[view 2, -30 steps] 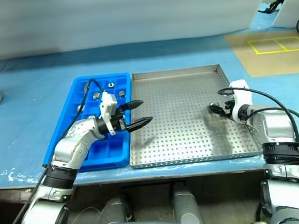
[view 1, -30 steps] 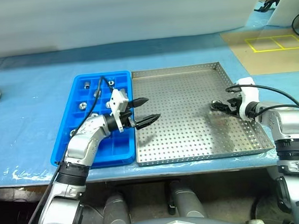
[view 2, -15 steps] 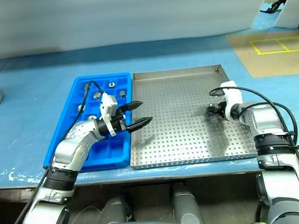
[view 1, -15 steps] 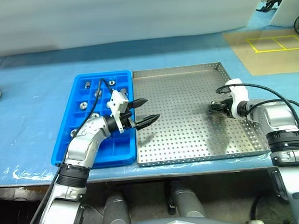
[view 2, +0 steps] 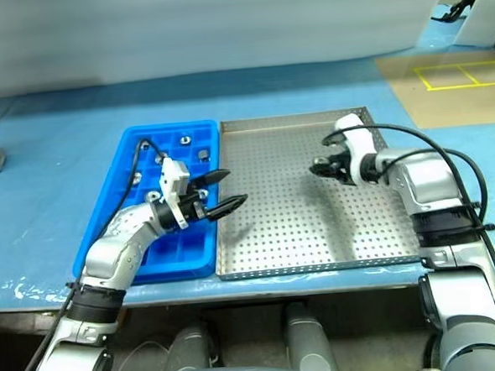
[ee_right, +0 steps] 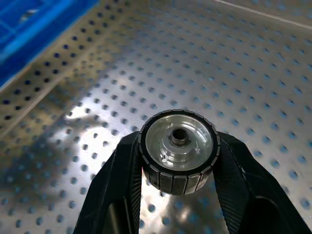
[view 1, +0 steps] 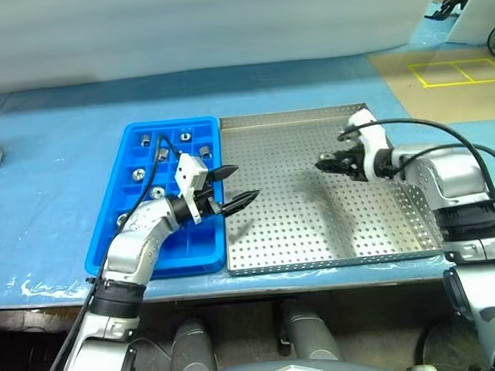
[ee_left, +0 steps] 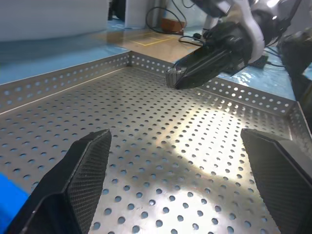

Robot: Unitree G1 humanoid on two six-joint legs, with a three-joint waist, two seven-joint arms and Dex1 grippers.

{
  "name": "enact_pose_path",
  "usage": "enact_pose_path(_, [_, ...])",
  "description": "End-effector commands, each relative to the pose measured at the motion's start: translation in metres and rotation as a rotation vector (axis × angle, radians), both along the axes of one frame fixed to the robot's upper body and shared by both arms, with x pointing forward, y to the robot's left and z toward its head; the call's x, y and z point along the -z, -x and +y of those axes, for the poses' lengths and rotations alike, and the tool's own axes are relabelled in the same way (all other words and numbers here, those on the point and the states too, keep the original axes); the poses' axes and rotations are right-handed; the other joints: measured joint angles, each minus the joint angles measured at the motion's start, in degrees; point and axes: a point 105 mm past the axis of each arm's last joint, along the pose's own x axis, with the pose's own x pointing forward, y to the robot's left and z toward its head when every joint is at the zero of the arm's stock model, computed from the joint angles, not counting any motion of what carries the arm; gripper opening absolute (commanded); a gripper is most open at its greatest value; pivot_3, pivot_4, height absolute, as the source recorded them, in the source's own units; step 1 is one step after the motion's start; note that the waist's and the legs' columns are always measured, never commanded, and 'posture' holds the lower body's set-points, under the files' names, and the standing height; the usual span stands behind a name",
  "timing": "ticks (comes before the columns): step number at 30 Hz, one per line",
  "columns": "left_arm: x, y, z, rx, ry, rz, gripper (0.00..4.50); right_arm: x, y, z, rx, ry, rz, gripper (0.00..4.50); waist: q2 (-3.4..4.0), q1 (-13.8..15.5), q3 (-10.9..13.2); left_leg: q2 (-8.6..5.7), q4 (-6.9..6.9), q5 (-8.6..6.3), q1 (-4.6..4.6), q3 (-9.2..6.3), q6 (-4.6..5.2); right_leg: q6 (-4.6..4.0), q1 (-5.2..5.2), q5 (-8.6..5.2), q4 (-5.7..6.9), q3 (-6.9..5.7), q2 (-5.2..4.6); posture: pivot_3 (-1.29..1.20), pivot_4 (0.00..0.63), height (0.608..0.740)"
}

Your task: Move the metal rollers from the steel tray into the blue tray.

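The right tool (view 2: 317,166) pinches a roller (ee_right: 178,149) between its two black fingers, holding it in the air above the steel tray (view 1: 318,232), over the tray's far half. The left tool (view 1: 239,186) hangs with its fingers spread wide over the seam between the blue tray (view 1: 108,244) and the steel one, holding nothing. Both trays sit side by side, touching, on the blue-covered desk (view 1: 44,164).

The step in hand looks like the carry across to the blue tray. To do it well, the roller should travel high enough to pass the steel tray's rim and the blue tray's wall. Several far compartments already hold rollers (view 1: 136,174), so an empty compartment nearer the front is the better target. The roller is gripped across its round side, so a slip is possible; lowering it close into the cell before the fingers part would keep it from bouncing out.
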Motion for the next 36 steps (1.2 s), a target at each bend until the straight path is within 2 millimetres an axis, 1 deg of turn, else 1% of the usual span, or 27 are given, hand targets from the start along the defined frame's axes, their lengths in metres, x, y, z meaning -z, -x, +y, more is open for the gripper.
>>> enact_pose_path(1, [-0.014, 0.005, 0.015, -0.088, -0.004, -0.070, 4.50, -0.022, -0.003, 0.036, -0.206, 0.011, -0.109, 1.63, 0.00, 0.7, 0.0, 0.01, 0.00, 0.00, 0.01, 0.00, -0.01, 0.00, -0.01, 0.00, 0.01, 0.00, 0.00, -0.04, 0.150, 0.740])
enact_pose_path(6, [-0.012, 0.016, 0.034, -0.206, -0.022, -0.074, 4.50, -0.024, -0.002, 0.078, -0.435, 0.036, -0.149, 1.63, -0.06, 3.3, 0.0, 0.02, -0.07, 0.01, -0.02, -0.01, -0.03, -0.05, -0.03, 0.02, 0.03, -0.08, -0.06, 0.10, 0.150, 0.740])
enact_pose_path(8, [-0.011, 0.021, 0.041, -0.255, -0.032, -0.068, 4.50, -0.024, 0.003, 0.097, -0.524, 0.050, -0.157, 1.63, -0.07, 4.3, 0.1, -0.02, -0.13, 0.01, -0.03, -0.01, -0.03, -0.24, -0.06, 0.13, 0.03, -0.08, -0.11, 0.12, 0.150, 0.740])
enact_pose_path(9, [-0.009, 0.023, 0.045, -0.280, -0.038, -0.064, 4.50, -0.024, 0.007, 0.105, -0.574, 0.056, -0.158, 1.63, -0.08, 4.8, 0.1, -0.02, -0.17, 0.01, -0.04, -0.01, -0.03, -0.29, -0.07, 0.16, 0.01, -0.08, -0.12, 0.19, 0.150, 0.740])
enact_pose_path(11, [-0.007, 0.029, 0.055, -0.329, -0.050, -0.057, 4.50, -0.020, 0.016, 0.118, -0.677, 0.072, -0.152, 1.63, -0.10, 5.9, 0.1, -0.03, -0.28, 0.01, -0.04, -0.02, -0.03, -0.30, -0.09, 0.15, -0.02, -0.10, -0.14, 0.23, 0.150, 0.740])
enact_pose_path(14, [-0.007, 0.037, 0.066, -0.385, -0.061, -0.052, 4.50, -0.015, 0.025, 0.129, -0.788, 0.095, -0.138, 1.63, -0.15, 7.5, 0.1, -0.03, -0.35, 0.02, -0.07, -0.02, -0.04, -0.33, -0.14, 0.12, -0.02, -0.11, -0.19, 0.28, 0.150, 0.740])
enact_pose_path(15, [-0.007, 0.040, 0.070, -0.409, -0.069, -0.052, 4.50, -0.012, 0.030, 0.133, -0.841, 0.104, -0.131, 1.63, -0.21, 7.8, 0.1, -0.02, -0.38, 0.02, -0.07, -0.03, -0.04, -0.33, -0.14, 0.12, -0.02, -0.12, -0.23, 0.28, 0.150, 0.740])
enact_pose_path(18, [-0.006, 0.046, 0.081, -0.460, -0.094, -0.049, 4.50, -0.001, 0.044, 0.138, -0.962, 0.146, -0.102, 1.63, -0.24, 9.1, 0.2, -0.02, -0.41, 0.01, -0.08, -0.06, -0.04, -0.13, -0.14, 0.00, -0.03, -0.13, -0.34, 0.32, 0.150, 0.740])
enact_pose_path(24, [-0.008, 0.052, 0.093, -0.509, -0.114, -0.054, 4.50, 0.022, 0.068, 0.135, -1.102, 0.191, -0.039, 1.63, -0.25, 10.7, 0.2, -0.01, -0.41, 0.02, -0.05, -0.12, -0.05, 0.03, -0.12, -0.09, 0.00, -0.13, -0.33, 0.33, 0.150, 0.740])
enact_pose_path(27, [-0.008, 0.054, 0.093, -0.506, -0.110, -0.051, 4.50, 0.029, 0.075, 0.136, -1.109, 0.177, -0.012, 1.63, -0.25, 10.7, 0.2, -0.02, -0.42, 0.02, -0.06, -0.14, -0.05, 0.03, -0.12, -0.10, 0.00, -0.13, -0.33, 0.33, 0.150, 0.740])
enact_pose_path(31, [-0.009, 0.054, 0.091, -0.490, -0.106, -0.053, 4.50, 0.033, 0.085, 0.139, -1.104, 0.142, 0.016, 1.63, -0.25, 10.7, 0.2, -0.02, -0.42, 0.03, -0.06, -0.16, -0.07, 0.04, -0.13, -0.10, 0.02, -0.12, -0.33, 0.31, 0.150, 0.740])
enact_pose_path(36, [-0.011, 0.051, 0.087, -0.467, -0.100, -0.059, 4.50, 0.041, 0.091, 0.144, -1.066, 0.127, 0.040, 1.63, -0.25, 10.7, 0.2, -0.03, -0.46, 0.05, -0.02, -0.17, -0.11, 0.05, -0.12, -0.11, 0.03, -0.12, -0.32, 0.30, 0.150, 0.740])
